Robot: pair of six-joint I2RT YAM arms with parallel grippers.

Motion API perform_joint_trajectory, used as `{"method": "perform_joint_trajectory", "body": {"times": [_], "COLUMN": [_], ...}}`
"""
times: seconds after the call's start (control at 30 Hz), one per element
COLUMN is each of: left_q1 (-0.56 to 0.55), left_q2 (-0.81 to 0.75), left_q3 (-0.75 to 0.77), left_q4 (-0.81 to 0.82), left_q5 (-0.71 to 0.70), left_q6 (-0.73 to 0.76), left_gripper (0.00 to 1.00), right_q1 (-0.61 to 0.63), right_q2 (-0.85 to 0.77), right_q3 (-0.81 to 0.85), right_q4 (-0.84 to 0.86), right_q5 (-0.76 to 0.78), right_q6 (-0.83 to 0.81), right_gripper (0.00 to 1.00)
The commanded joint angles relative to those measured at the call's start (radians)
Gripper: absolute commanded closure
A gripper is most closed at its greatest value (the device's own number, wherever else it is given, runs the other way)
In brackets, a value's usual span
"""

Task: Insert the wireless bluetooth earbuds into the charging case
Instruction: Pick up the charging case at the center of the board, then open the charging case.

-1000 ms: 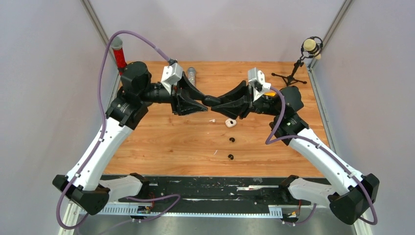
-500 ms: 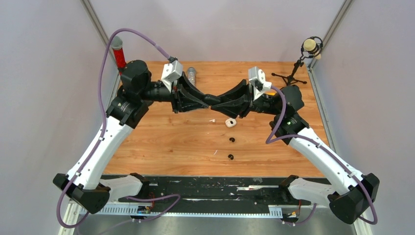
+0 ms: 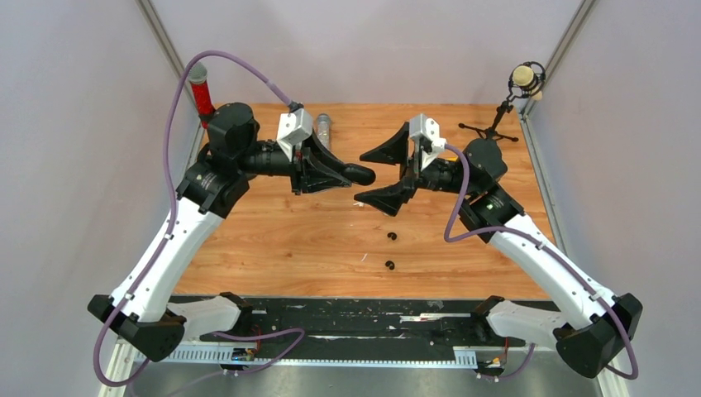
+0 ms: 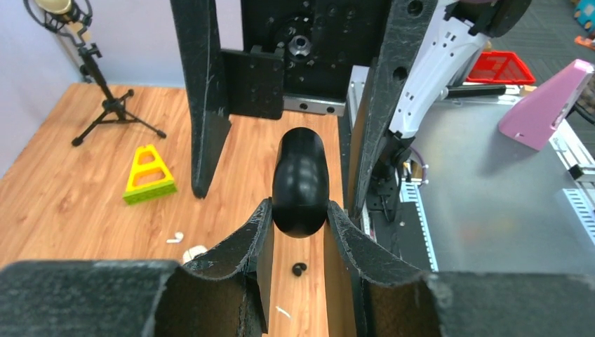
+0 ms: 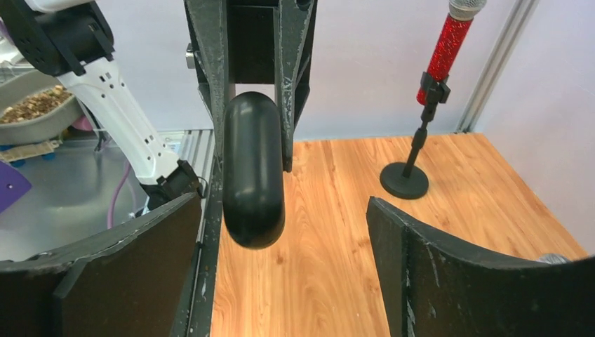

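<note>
The left gripper [image 4: 299,210] pinches one end of the black, pill-shaped charging case [image 4: 300,175] and holds it in the air over the middle of the table [image 3: 273,248]. The right gripper [image 5: 282,203] faces it with its jaws spread wide, one on each side of the case's free end. In the top view neither jaw touches the case. No seam or open lid shows from any view, so the case looks closed.

None of the earbuds is in the case. Two black earbuds [image 3: 392,236] lie on the wood toward the near edge. A white earbud [image 4: 175,239] lies under the grippers near the table's middle, and a second pale piece beside it is half hidden by a finger.

The step in hand appears to be opening the case. The shell is glossy and rounded, so it will probably slip under a one-sided push. The right jaws should first centre on the free half, then close squarely across its flat faces, not its curved edge. The left grip should stay firm and low on the other half. Any prying should follow the hinge line, and the case should stay over the table in case it pops loose.
</note>
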Motion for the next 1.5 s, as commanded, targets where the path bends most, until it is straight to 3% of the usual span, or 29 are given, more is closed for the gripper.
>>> {"method": "perform_joint_trajectory", "body": {"times": [0.0, 0.2, 0.33, 0.43, 0.67, 0.73, 0.83, 0.9, 1.07, 1.27, 1.47], "left_q1": [-0.001, -0.002, -0.002, -0.001, -0.002, -0.001, -0.002, -0.002, -0.002, -0.002, -0.002], "left_q2": [-0.027, -0.027, -0.033, -0.030, -0.025, -0.024, -0.022, -0.023, -0.027, -0.037, -0.045], "left_q3": [0.048, 0.064, 0.065, 0.076, 0.079, 0.082, 0.083, 0.084, 0.093, 0.101, 0.103], "left_q4": [-0.127, -0.274, -0.262, -0.280, -0.246, -0.253, -0.276, -0.299, -0.345, -0.474, -0.486], "left_q5": [-0.054, -0.100, -0.095, -0.093, -0.075, -0.077, -0.070, -0.074, -0.075, -0.072, -0.068], "left_q6": [0.159, 0.319, 0.324, 0.347, 0.313, 0.314, 0.350, 0.382, 0.437, 0.618, 0.622], "left_gripper": [1.00, 1.00, 1.00, 1.00, 1.00, 1.00, 1.00, 1.00, 1.00, 1.00, 1.00], "right_q1": [0.003, 0.004, 0.004, 0.004, 0.004, 0.004, 0.004, 0.004, 0.003, -0.029, -0.036], "right_q2": [-0.046, -0.021, 0.032, 0.058, 0.083, 0.085, 0.087, 0.084, 0.096, 0.139, 0.178], "right_q3": [0.084, 0.136, 0.182, 0.198, 0.206, 0.208, 0.210, 0.205, 0.210, 0.247, 0.275], "right_q4": [-0.168, -0.226, -0.231, -0.226, -0.225, -0.227, -0.226, -0.225, -0.230, -0.235, -0.227], "right_q5": [0.027, -0.077, -0.038, -0.061, -0.107, -0.117, -0.125, -0.115, -0.113, -0.167, -0.206], "right_q6": [-0.108, -0.143, -0.148, -0.138, -0.133, -0.128, -0.124, -0.127, -0.122, -0.043, -0.006], "right_gripper": [0.08, 0.09, 0.15, 0.26, 0.27, 0.37, 0.71, 0.82, 0.87, 0.80, 0.81]}}
